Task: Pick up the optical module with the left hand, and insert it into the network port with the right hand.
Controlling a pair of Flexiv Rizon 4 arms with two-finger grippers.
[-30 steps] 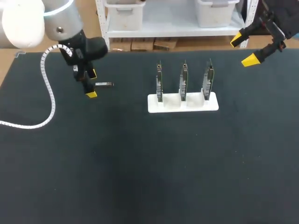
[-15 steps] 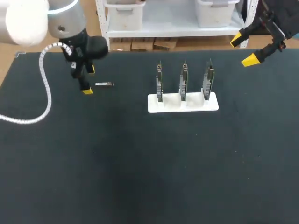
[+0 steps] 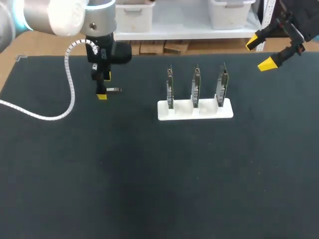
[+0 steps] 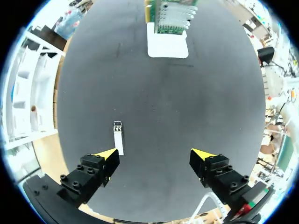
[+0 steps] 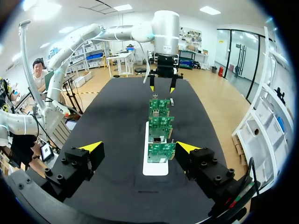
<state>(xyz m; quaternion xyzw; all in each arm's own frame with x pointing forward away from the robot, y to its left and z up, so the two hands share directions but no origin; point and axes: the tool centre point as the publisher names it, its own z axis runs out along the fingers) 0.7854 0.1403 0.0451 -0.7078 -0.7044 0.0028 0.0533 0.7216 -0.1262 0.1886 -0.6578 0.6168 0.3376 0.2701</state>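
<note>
Black table (image 3: 149, 189): optical module (image 4: 118, 137) lying flat on it.
Left pincer (image 4: 156, 156), wide and empty, hangs above, the module just ahead of one fingertip; right pincer (image 5: 135, 148), also wide, has the rack of network boards (image 5: 155, 169) ahead.

Robotics lab: black table (image 3: 149, 174), racked circuit boards (image 3: 195, 87).

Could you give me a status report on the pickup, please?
Left gripper open, optical module on table by one fingertip, not gripped. Right gripper open, away from the card holder. Nothing in the way.
</note>
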